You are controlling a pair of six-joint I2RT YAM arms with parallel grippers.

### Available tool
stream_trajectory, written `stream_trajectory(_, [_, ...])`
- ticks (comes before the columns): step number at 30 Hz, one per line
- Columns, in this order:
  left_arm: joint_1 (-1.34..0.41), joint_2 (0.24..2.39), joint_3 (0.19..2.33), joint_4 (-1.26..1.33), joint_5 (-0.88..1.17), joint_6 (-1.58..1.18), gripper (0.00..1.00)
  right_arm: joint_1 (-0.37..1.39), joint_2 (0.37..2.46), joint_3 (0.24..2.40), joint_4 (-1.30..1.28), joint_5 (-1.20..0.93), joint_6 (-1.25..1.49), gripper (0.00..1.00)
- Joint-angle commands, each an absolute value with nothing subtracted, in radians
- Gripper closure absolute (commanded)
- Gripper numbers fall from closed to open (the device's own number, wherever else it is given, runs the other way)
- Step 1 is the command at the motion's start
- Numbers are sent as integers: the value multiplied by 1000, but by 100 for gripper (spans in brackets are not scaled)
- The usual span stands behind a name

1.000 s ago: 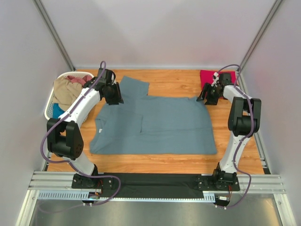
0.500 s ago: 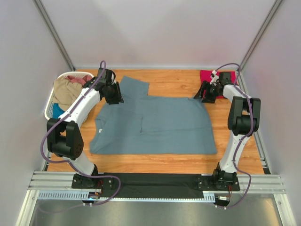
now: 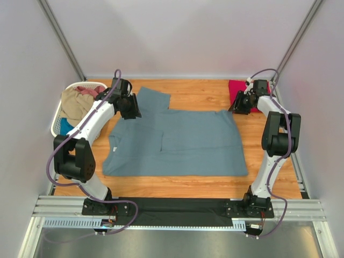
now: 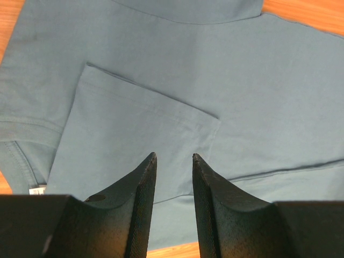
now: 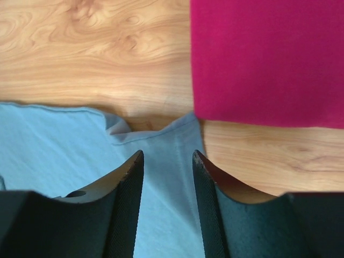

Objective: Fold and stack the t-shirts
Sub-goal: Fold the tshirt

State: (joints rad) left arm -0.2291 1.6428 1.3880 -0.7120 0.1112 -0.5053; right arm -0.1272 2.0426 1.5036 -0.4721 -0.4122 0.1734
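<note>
The large slate grey-blue t-shirt (image 3: 183, 142) lies spread flat across the wooden table, with one sleeve (image 4: 134, 134) folded in over its body. My left gripper (image 3: 129, 107) hovers over the shirt's far left part, open, with only cloth showing below the gap (image 4: 173, 157). My right gripper (image 3: 240, 104) is over the shirt's far right corner (image 5: 161, 137). Its jaws stand apart, astride that corner, and it is open (image 5: 167, 154). A folded crimson-pink t-shirt (image 3: 238, 86) lies just beyond it, filling the upper right of the right wrist view (image 5: 269, 59).
A white slatted laundry basket (image 3: 56, 122) stands at the far left. It holds a tan shirt (image 3: 75, 102), a dusty-pink one (image 3: 90, 90) and a bright-blue one (image 3: 65, 126). Bare wood (image 3: 199, 91) shows along the far edge. Walls close in on three sides.
My right gripper has moved toward the far right, up to the grey-blue shirt's corner beside the crimson shirt, and its jaws have narrowed. The left arm has not moved.
</note>
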Motion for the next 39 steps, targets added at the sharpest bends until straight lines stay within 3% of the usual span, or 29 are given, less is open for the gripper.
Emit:
stream_trajectory(1, [-229,1643,1387,-681,112,-488,60,-132,2075,1552,-462,-357,149,57])
stream_trajectory(22, [-229,1726,1494,-670,88,-486,59,-117,2192,1638,-535,-367,144,60])
stream_trajectory(25, [-227,1781,1575,-684,35,-463,59,-117,2194,1640,-541,-357,141,69])
stream_trajectory(30, [-198,1896,1728,-681,2,-436,51,-117,2139,1617,-516,-336,132,99])
stream_trajectory(39, [-135,2215,2087,-750,-57,-359,49,-103,1984,1519,-442,-282,137,100])
